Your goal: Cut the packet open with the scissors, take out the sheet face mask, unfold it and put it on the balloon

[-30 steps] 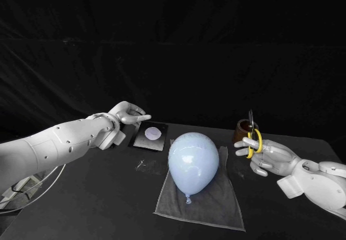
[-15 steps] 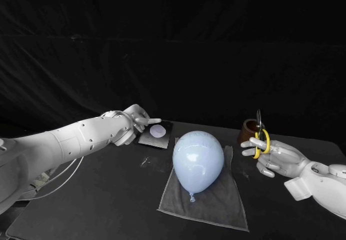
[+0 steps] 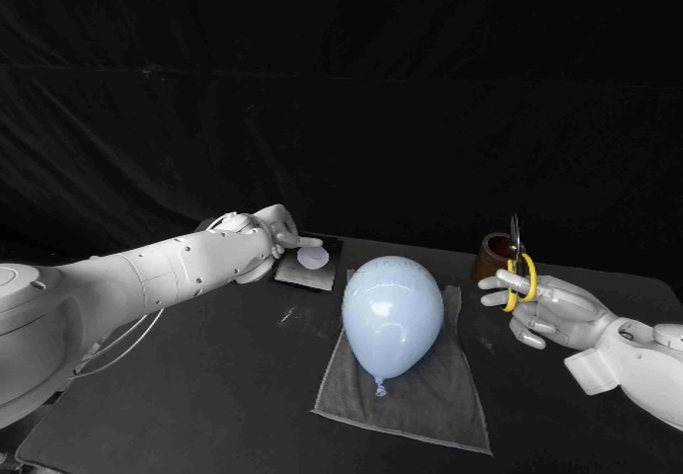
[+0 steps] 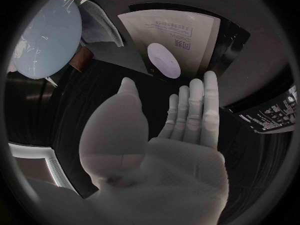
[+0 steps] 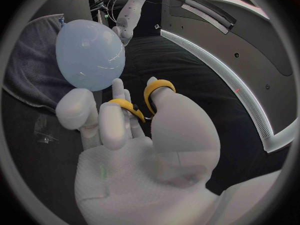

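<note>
Flat pale packet [image 4: 164,32] w/ a lilac oval looks whole, uncut, lying on a black tray [image 4: 232,35] left of the pale blue balloon [image 3: 392,314] on its grey cloth [image 3: 427,410]; so cutting, mask out, unfolding & placing are all left. Left hand [image 3: 270,237] hovers over the packet, fingers straight, side by side, empty. Right hand [image 3: 553,308] grips yellow-handled scissors [image 3: 518,269], blades up, well apart from the packet.

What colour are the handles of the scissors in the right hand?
Yellow. The handle loops of the scissors show best in the right wrist view.
</note>
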You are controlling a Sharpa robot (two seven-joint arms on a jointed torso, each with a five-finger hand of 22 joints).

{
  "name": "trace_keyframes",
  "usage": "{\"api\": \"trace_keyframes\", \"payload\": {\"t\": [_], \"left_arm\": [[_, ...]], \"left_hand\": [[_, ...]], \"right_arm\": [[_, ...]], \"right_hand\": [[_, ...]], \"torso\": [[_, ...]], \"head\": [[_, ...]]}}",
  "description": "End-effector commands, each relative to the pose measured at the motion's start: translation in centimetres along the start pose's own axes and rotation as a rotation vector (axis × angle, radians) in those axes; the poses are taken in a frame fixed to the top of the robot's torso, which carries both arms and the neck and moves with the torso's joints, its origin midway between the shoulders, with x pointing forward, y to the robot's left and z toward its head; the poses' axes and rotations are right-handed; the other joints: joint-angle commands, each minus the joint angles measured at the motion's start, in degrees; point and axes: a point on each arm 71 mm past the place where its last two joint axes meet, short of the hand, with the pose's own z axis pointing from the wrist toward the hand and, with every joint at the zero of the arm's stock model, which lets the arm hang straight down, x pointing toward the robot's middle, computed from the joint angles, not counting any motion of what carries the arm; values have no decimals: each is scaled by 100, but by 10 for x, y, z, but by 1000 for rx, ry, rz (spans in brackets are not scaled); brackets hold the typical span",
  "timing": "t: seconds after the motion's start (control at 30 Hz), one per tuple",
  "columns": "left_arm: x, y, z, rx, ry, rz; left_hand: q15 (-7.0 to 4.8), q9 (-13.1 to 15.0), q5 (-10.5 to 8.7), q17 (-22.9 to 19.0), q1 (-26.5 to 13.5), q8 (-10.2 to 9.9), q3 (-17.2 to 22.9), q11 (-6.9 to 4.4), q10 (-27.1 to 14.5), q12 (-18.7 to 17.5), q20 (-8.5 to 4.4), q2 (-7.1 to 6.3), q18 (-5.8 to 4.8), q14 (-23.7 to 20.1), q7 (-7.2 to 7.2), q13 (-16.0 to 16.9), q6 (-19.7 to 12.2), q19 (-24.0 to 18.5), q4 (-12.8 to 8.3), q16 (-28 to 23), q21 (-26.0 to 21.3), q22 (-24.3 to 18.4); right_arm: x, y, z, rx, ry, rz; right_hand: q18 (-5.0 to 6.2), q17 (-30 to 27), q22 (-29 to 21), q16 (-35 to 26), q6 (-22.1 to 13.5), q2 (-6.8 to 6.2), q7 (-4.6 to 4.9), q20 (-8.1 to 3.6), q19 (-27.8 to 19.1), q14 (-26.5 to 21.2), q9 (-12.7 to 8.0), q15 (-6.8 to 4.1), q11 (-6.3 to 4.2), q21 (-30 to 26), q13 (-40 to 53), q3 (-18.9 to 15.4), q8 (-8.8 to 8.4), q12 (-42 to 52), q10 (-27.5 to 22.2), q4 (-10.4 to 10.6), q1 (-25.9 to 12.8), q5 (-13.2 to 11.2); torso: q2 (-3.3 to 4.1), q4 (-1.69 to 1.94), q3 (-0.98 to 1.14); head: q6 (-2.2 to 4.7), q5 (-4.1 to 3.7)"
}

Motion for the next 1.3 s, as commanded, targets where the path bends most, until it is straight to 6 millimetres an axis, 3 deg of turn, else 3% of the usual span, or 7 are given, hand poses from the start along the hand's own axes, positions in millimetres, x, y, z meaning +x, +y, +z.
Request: {"api": "trace_keyframes", "payload": {"t": [0.03, 0.2, 0.67, 1.07, 1.3], "left_arm": [[-1, 2, 1, -40, -7, 75], [-1, 4, 2, -65, -6, 92], [0, 9, 8, -130, 1, 130], [8, 2, 14, -156, 36, 171], [17, -7, 17, -146, 58, 187]], "left_hand": [[4, 34, 4, 49, -55, 121, -33, 5, -94, 120, -15, 1, 93, -97, 349, 52, -95, -35, -8, 113, 68, 37], [51, 53, 7, 50, -13, 258, -44, 47, -285, 209, 16, -21, 75, -308, 386, 78, -241, -184, -7, 164, 68, 51], [98, 40, 8, 11, 9, 344, -75, 93, -441, 265, 56, -57, 70, -465, 430, 76, -400, -298, -4, 185, 63, 57], [110, 33, 9, -6, -31, 376, -84, 105, -481, 286, 69, -62, 72, -502, 441, 72, -444, -328, -4, 196, 63, 59], [120, 29, 9, -20, -5, 407, -76, 112, -512, 301, 81, -59, 71, -543, 445, 69, -466, -367, -6, 200, 54, 56]], "right_arm": [[0, 1, 0, -7, 5, -7], [0, 1, 0, -7, 4, -10], [0, 1, 2, -6, 5, -19], [1, 1, 3, -6, 11, -22], [3, 1, 4, -7, 14, -22]], "right_hand": [[86, -14, -5, 10, 48, 7, -1, -1, 26, 33, 5, 10, -14, 27, 0, -12, 11, 25, 12, -19, 48, -24], [86, -15, -5, 10, 49, 7, -1, -1, 26, 33, 5, 10, -14, 27, 0, -12, 11, 25, 12, -19, 48, -24], [87, -19, -8, 9, 62, 24, -5, -3, 27, 33, 5, 7, -18, 22, 2, -16, 15, 31, 27, -12, 48, -25], [88, -22, -7, 9, 77, 49, -11, -5, 28, 33, 4, 3, -24, 22, 5, -20, 19, 37, 46, -2, 48, -24], [87, -22, -6, 9, 79, 53, -12, -6, 29, 33, 4, 2, -25, 24, 5, -21, 19, 38, 48, -1, 48, -24]], "torso": [[-2, 6, 2], [-6, 4, 1], [-5, 5, 3], [-3, 0, 8], [16, -9, -4]], "head": [[-4, -7], [-10, -4], [-10, -7], [-8, -3], [-21, -38]]}}
